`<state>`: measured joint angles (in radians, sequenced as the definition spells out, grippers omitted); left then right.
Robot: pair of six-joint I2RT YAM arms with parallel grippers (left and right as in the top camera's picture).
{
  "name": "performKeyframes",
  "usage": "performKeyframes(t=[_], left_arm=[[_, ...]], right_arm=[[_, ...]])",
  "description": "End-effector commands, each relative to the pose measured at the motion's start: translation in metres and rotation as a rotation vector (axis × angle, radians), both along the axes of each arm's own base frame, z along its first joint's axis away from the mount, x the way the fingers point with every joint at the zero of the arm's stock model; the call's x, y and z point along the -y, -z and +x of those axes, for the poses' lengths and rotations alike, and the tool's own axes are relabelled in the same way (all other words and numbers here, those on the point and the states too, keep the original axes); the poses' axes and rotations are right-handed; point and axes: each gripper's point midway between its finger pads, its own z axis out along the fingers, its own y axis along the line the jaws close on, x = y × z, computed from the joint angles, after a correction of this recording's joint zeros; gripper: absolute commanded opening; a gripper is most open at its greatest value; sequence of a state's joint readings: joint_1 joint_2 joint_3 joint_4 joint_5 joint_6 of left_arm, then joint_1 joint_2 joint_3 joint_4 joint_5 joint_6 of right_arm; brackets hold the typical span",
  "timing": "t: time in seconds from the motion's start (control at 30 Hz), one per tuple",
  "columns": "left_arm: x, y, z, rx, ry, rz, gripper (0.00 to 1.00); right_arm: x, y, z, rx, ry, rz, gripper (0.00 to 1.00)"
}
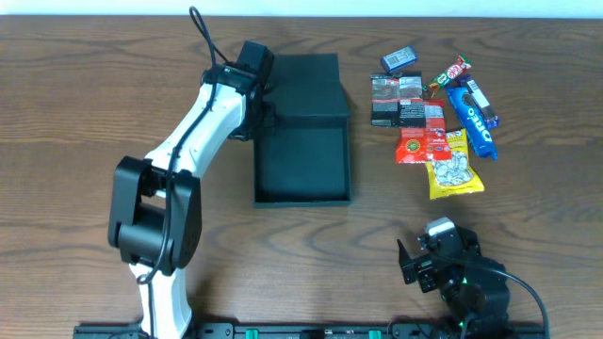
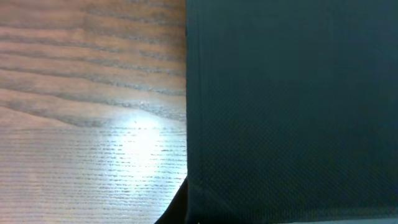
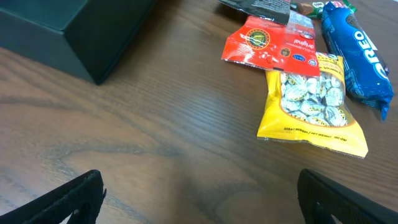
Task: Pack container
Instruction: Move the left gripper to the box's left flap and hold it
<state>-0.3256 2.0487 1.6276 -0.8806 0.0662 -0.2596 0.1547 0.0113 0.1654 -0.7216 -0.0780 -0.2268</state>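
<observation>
The dark teal-green container [image 1: 301, 162] lies open in the middle of the table, its inside bare and its flap lid [image 1: 307, 87] folded back at the far side. My left gripper [image 1: 252, 94] is at the lid's left edge; in the left wrist view the container's dark surface [image 2: 292, 106] fills the right side, and the jaws are nearly hidden. My right gripper [image 3: 202, 202] is open and empty, low over bare table near the front right [image 1: 421, 259]. A corner of the container [image 3: 68, 31] shows in the right wrist view.
Snack packets lie in a group right of the container: a yellow packet [image 1: 455, 169] [image 3: 314, 99], a red packet [image 1: 421, 143] [image 3: 270, 43], a blue Oreo pack [image 1: 473, 121] [image 3: 357, 50], black packets [image 1: 396, 99], a small dark packet [image 1: 399, 59] and a red-green bar [image 1: 450, 71].
</observation>
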Motion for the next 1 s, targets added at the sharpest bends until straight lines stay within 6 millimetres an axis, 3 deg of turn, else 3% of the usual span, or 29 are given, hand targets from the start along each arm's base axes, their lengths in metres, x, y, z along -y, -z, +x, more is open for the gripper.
performKeyframes(t=[0.0,0.03,0.07,0.1,0.13,0.33,0.43,0.6,0.8,0.97], left_arm=[[-0.004,0.002,0.002,-0.020,0.014,-0.009,0.06],[-0.005,0.002,0.002,-0.020,0.011,-0.009,0.06],[-0.007,0.002,0.003,-0.019,0.005,-0.010,0.34],[-0.009,0.002,0.004,-0.018,0.001,-0.010,0.70],[-0.010,0.002,0.004,-0.020,-0.001,-0.010,0.95],[-0.013,-0.012,0.000,-0.040,-0.006,-0.004,0.95],[-0.013,-0.037,0.000,-0.026,-0.006,-0.007,0.97],[-0.013,-0.096,0.001,0.095,-0.006,-0.044,0.97],[-0.017,-0.167,-0.013,0.262,-0.004,-0.093,0.95],[-0.023,-0.192,-0.031,0.296,-0.004,-0.103,0.95]], right_arm=[[0.002,0.002,0.000,-0.006,0.016,0.008,0.99],[0.002,0.002,0.000,-0.006,0.016,0.008,0.99],[0.002,0.002,0.000,-0.006,0.016,0.008,0.99],[0.002,0.002,0.000,-0.006,0.016,0.008,0.99],[0.002,0.002,0.000,-0.006,0.016,0.008,0.99],[0.002,0.002,0.000,-0.006,0.016,0.008,0.99],[0.002,0.002,0.000,-0.006,0.016,0.008,0.99],[0.002,0.002,0.000,-0.006,0.016,0.008,0.99],[0.002,-0.002,0.002,0.012,0.016,0.010,0.99],[0.001,-0.008,0.006,0.038,0.015,0.014,0.99]])
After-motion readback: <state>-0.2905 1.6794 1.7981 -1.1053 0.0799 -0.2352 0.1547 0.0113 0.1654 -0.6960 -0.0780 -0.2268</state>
